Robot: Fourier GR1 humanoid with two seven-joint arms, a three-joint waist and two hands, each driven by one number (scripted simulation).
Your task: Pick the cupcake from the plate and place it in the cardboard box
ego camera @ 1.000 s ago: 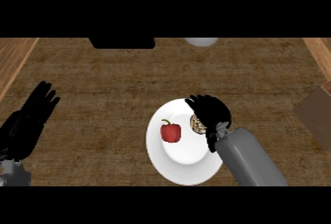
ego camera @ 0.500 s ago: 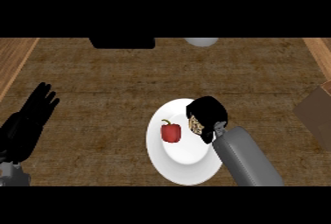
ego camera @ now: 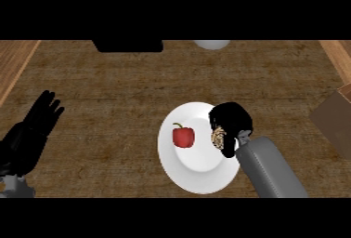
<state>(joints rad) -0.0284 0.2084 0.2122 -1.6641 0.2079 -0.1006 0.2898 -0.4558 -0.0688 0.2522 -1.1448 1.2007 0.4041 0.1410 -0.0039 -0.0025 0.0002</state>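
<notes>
In the head view we look steeply down at a brown, woven-textured surface (ego camera: pixel 123 88) with a paler wooden border along its left and right edges. We locate a white plate (ego camera: pixel 198 174) slightly right of centre; it reads taller than wide. On the plate's left half we see a red bell pepper (ego camera: pixel 183 136) with a short dark stem at its top, lying clear of everything else on the plate. On the plate's right half we find the cupcake (ego camera: pixel 218 138), of which only a speckled tan patch shows. The right hand (ego camera: pixel 231 120) sits over this patch with its fingers curled down around the cupcake, grasping it and hiding most of it; the grey forearm runs from the hand down to the lower right and covers part of the plate's right rim. We cannot tell whether the cupcake is touching the plate or raised just off it. The cardboard box (ego camera: pixel 334 120) shows only partly at the right edge, well apart from the plate. The left hand (ego camera: pixel 33 132) shows at the left edge, fingers straight and pointing up, released and holding nothing. At the top edge we note a dark rectangular object (ego camera: pixel 128 45) and, to its right, a pale rounded object (ego camera: pixel 211 44), both cut off by the frame.
</notes>
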